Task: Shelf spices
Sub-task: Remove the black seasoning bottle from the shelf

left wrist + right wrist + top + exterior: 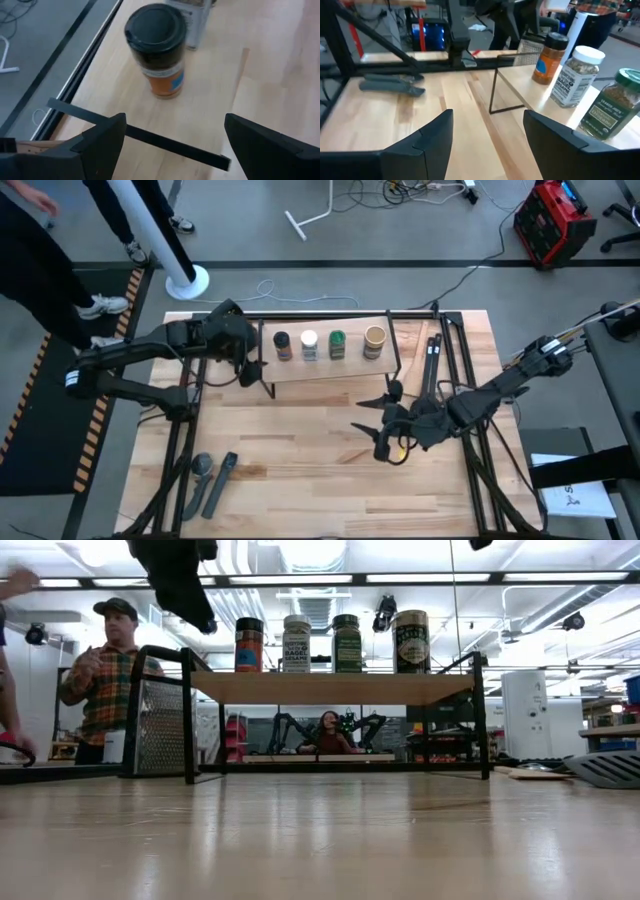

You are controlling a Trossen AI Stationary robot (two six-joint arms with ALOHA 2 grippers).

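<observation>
Four spice jars stand upright in a row on the low light-wood shelf [330, 365]: black-topped [282, 345], white-topped [309, 344], green [337, 343] and tan-topped [374, 340]. The low view shows them on the board [330, 688] above its black legs. My left gripper [250, 362] hovers open at the shelf's left end, just short of the black-topped jar [160, 50], fingers apart and touching nothing. My right gripper [368, 430] is open above the table, near of the shelf. Its wrist view shows the jars [577, 75] off to one side.
A metal box grater [160, 727] stands by the shelf's left legs. Grey utensils [210, 480] lie at the table's near left. A dark utensil [430, 360] lies right of the shelf. Black frame rails cross the table. People stand beyond the far and left edges [105, 680].
</observation>
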